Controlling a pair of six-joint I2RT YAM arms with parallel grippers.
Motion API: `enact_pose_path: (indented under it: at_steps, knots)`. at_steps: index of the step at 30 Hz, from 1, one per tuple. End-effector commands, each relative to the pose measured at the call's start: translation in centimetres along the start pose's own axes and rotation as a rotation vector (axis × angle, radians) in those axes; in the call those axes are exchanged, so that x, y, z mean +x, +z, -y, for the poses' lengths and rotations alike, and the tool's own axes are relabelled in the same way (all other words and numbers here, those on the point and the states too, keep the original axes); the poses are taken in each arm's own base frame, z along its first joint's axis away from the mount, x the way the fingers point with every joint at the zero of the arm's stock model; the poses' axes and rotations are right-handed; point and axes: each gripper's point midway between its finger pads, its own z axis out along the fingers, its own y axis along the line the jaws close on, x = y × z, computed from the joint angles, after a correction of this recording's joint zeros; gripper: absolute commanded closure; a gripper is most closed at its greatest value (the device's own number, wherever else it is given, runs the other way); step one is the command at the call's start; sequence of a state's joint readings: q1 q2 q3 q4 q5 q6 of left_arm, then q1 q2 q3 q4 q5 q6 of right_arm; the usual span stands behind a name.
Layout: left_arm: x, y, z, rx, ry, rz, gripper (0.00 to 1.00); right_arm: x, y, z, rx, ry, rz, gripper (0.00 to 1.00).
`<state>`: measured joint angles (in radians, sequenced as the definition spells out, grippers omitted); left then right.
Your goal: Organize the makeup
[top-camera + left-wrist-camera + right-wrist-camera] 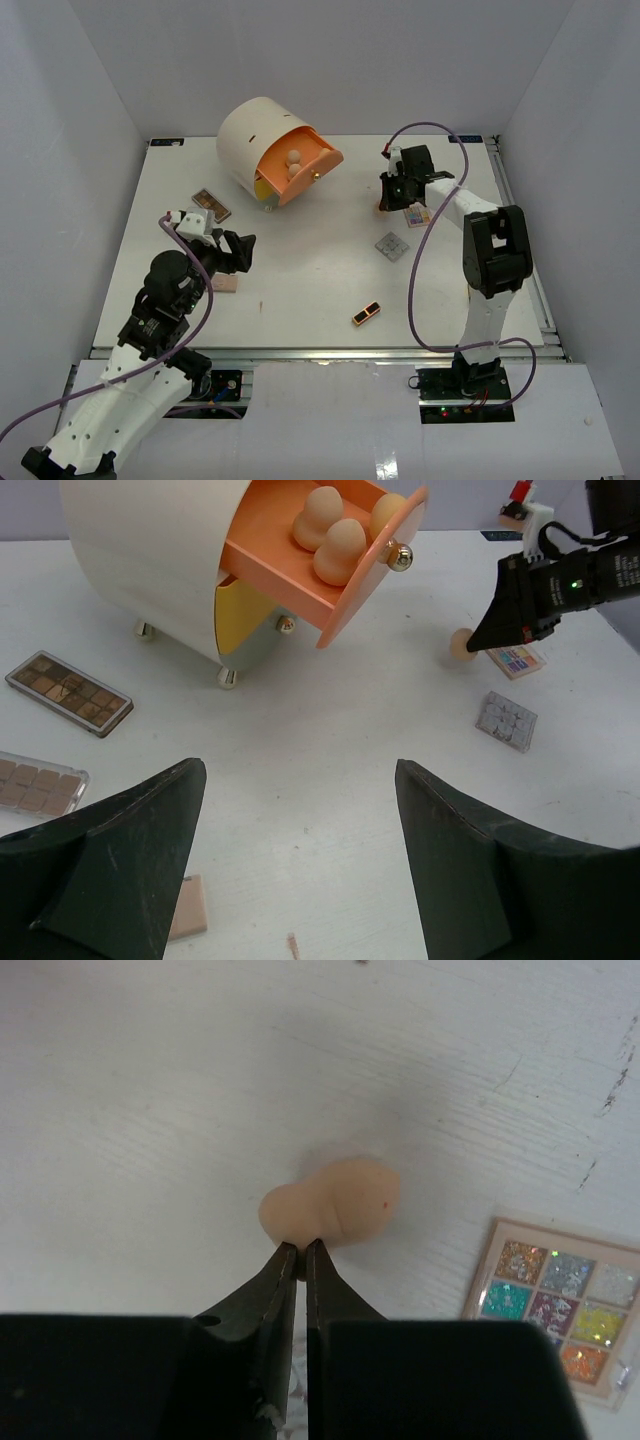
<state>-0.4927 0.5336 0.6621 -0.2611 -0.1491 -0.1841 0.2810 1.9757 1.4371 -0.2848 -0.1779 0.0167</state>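
Observation:
My right gripper (301, 1252) is shut, pinching the narrow end of a tan egg-shaped sponge (335, 1205) at or just above the table. A square glitter colour palette (555, 1305) lies just to its right. In the top view this gripper (387, 200) is at the back right. My left gripper (300, 865) is open and empty over bare table, left of centre (238, 250). Three sponges (335, 535) sit in the open orange drawer. A black-and-gold case (366, 314) lies near the front, a grey square palette (392, 246) mid right.
The cream cylindrical drawer unit (255, 140) stands at the back centre with its orange drawer (290, 570) pulled out. A brown eyeshadow palette (70, 692) and a clear-cased one (35, 785) lie to the left. A pinkish-tan flat palette (226, 285) lies by my left gripper.

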Motion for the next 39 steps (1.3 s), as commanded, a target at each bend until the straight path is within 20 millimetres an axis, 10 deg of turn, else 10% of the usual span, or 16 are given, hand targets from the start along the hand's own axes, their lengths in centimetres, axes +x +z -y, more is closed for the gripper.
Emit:
enact_pose_path:
  at_steps: [1,13,22,39]
  knots:
    - [-0.2,-0.1,-0.2,-0.010,0.000,0.012,0.13,-9.0,-8.0,-4.4,-0.123,-0.227,0.329,0.92]
    - [-0.1,0.0,-0.5,-0.023,0.000,0.010,0.13,-18.9,-18.4,-17.7,-0.299,-0.482,0.640,0.92]
    - [-0.1,-0.1,-1.0,-0.052,0.004,0.011,0.13,-21.9,-14.5,-24.2,-0.325,-0.540,0.673,0.92]
    - [-0.3,-0.2,-1.2,-0.062,0.003,0.021,0.12,-22.0,-9.4,-22.4,-0.210,-0.531,0.633,0.84]
